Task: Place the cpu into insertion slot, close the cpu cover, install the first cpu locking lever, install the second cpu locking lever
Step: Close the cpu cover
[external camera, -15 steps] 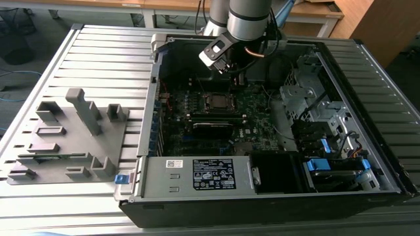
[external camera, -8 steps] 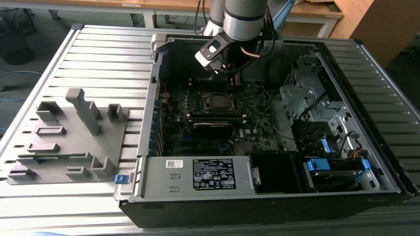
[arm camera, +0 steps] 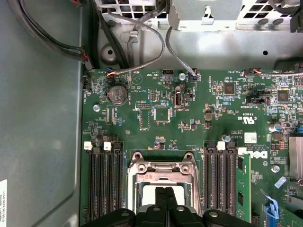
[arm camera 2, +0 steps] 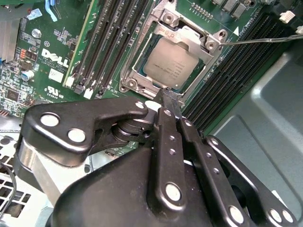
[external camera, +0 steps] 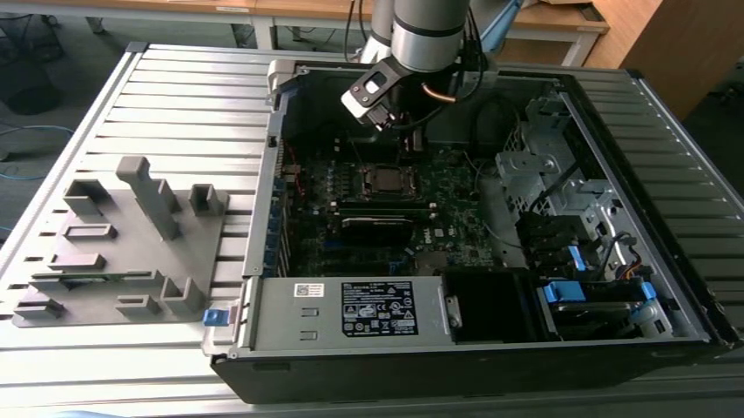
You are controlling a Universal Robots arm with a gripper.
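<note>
The gripper (arm camera 2: 166, 95) hangs over the circuit board (arm camera: 156, 113) inside an open computer case (external camera: 465, 348), in the far half of the case as the exterior view shows it. Its jaws are drawn narrow. The two black fingers (arm camera: 158, 201) lie side by side with barely a slit between them, and nothing shows between them. In the second wrist view the fingertips sit at the rim of the insertion slot (arm camera: 133, 182), right at one corner of it. Whether they touch the metal cannot be told.

The cpu (arm camera 2: 173, 66) lies flat in the insertion slot with its dull grey face up. The cpu cover (arm camera 2: 191, 34) is down over it, and its silvery frame rings the chip so that the face shows through the cut-out. A thin silvery lever rod (arm camera 2: 265, 40) sticks out from one corner of the socket and runs across the long black memory slots (arm camera 2: 236, 61) beside it. More memory slots (arm camera 2: 113, 42) flank the socket on the other side. A round coin battery (arm camera: 117, 94) sits on the board well apart from the socket.

The case rests on a slatted metal table (external camera: 174, 87). On the exterior view's left of the case lies a grey fixture plate (external camera: 117, 244) with upright blocks and pockets.
</note>
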